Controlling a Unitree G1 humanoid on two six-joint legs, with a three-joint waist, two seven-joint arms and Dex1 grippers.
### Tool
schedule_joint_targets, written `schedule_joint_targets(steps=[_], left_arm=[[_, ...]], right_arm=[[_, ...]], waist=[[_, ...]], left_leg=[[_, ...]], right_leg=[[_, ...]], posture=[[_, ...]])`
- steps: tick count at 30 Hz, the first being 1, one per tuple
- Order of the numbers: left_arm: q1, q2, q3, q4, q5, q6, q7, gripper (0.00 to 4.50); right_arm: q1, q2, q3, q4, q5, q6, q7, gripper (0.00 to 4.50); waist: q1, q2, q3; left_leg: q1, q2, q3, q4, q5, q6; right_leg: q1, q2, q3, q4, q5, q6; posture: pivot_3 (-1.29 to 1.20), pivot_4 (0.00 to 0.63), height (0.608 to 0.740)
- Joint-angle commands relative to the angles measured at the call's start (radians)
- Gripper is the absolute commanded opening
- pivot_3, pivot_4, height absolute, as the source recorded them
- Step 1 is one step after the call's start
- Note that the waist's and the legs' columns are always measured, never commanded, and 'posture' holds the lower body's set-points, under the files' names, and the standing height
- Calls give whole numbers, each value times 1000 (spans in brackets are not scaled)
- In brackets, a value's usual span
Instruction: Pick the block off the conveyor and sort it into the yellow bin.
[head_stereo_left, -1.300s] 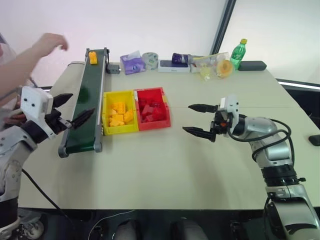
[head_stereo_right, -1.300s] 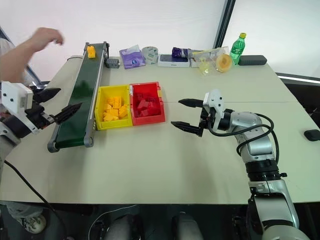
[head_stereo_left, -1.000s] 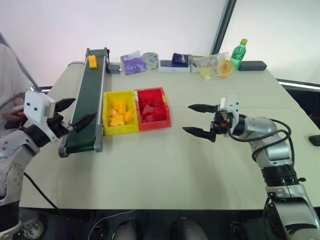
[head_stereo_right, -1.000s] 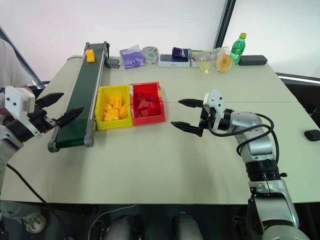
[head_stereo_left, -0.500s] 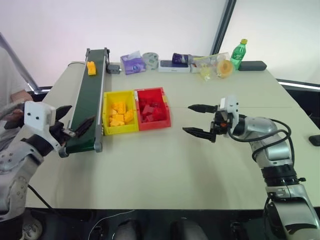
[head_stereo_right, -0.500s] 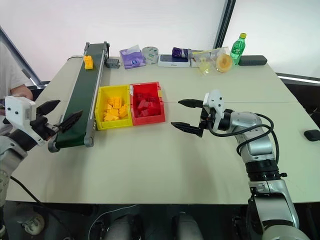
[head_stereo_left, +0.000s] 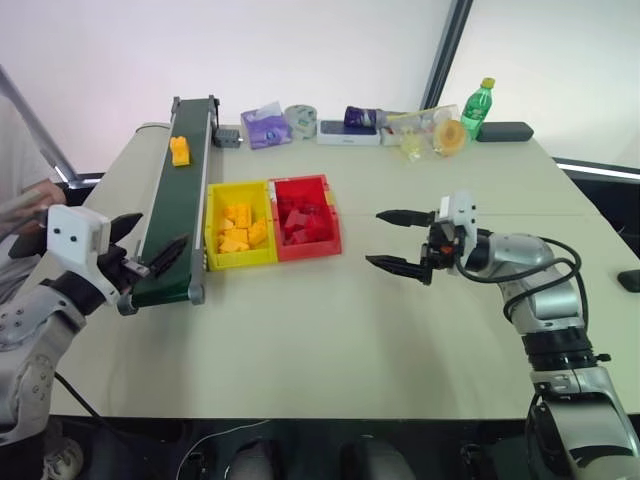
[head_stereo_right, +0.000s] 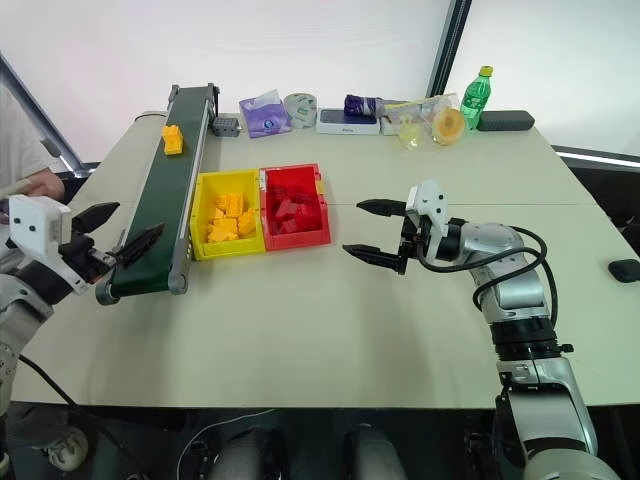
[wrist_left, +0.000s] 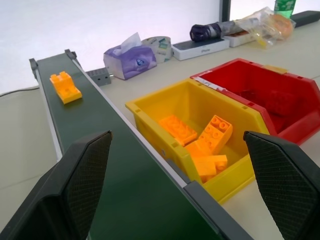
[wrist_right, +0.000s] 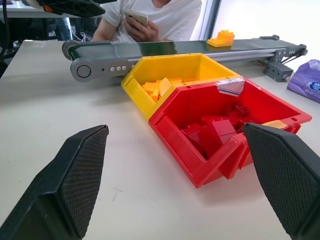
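Block (head_stereo_left: 180, 150): 1 yellow-orange studded brick, on the conveyor (head_stereo_left: 176, 205), toward the belt's far end.
Yellow bin (head_stereo_left: 238, 225): beside the conveyor's right rail, touching the red bin (head_stereo_left: 304, 216); holds several yellow bricks.
Left gripper (head_stereo_left: 143, 250): jaws wide, empty, at the conveyor's near end.
Right gripper (head_stereo_left: 394, 239): jaws wide, empty, above the table (head_stereo_left: 330, 340) right of the bins.

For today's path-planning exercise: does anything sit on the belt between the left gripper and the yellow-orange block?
Nothing visible does. The block lies far up the conveyor; bare belt runs from it to the open left gripper at the near end.
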Motion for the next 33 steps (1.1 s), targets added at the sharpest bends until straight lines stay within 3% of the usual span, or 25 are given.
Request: schedule_joint_targets(steps=[1,23,27,33], left_arm=[[-21,6,47,-6,13,1,49,4443],[10,-14,44,-50,-12,25,79,4443],[-23,-11,36,-88,67,241,300,4443],[-109,-154,-2,-196,54,408,497,4443]], right_arm=[[-12,-10,-25,-29,12,-16,0,4500],[-4,-12,-23,-34,14,-10,5,4500],[-4,-18,-26,-33,14,-9,8,4500],[0,-12,-20,-38,15,-5,7,4500]], waist=[[0,0,0],[0,0,0],[0,0,0],[4,0,0]], left_leg=[[0,0,0,0,0,0],[0,0,0,0,0,0],[0,0,0,0,0,0],[0,0,-1,1,0,0]], right_leg=[[0,0,0,0,0,0],[0,0,0,0,0,0],[0,0,0,0,0,0],[1,-1,0,0,0,0]], posture=[[0,150,740],[0,150,740],[0,150,740],[0,150,740]])
